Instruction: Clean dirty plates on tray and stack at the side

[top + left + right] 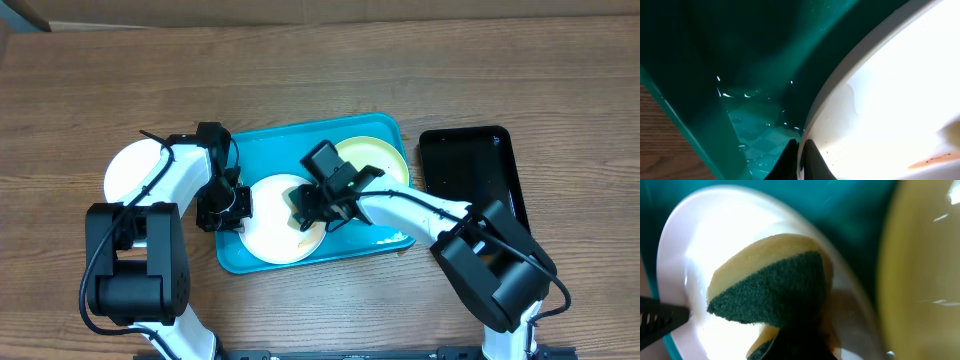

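The right gripper (pixel 308 212) has its fingers closed on a sponge (pixel 770 287), yellow foam with a dark green scouring face. The sponge is pressed onto the white plate (pixel 272 238), which lies in the near left part of the tray (pixel 270 148). At that plate's left rim the left gripper (pixel 801 159) straddles the edge with a finger on either side. It appears clamped there to steady the plate (the left wrist view shows the rim running into the gap between the tips).

The step in hand looks like scrubbing this plate. A brown smear (pixel 932 161) shows on its surface, so the wiping seems unfinished. The next move likely calls for sweeping the sponge across that smear while the left side holds firm. The plate would then have to be lifted over the tray's raised rim and carried left.

A second white plate (pixel 130 175) rests on the table (pixel 300 80) just left of the tray, partly under the left arm. It looks like the start of the stack. The green-rimmed plate (pixel 382 160) sits in the far right corner of the tray, with a strip of turquoise showing between it and the plate being wiped. It probably waits its turn.

Both grippers work the same plate at close quarters, so a wide sponge stroke could meet the left fingers. The right arm lies over part of the green-rimmed plate. A black tray (pixel 465 170) stands to the right, apart from the work and no hindrance.
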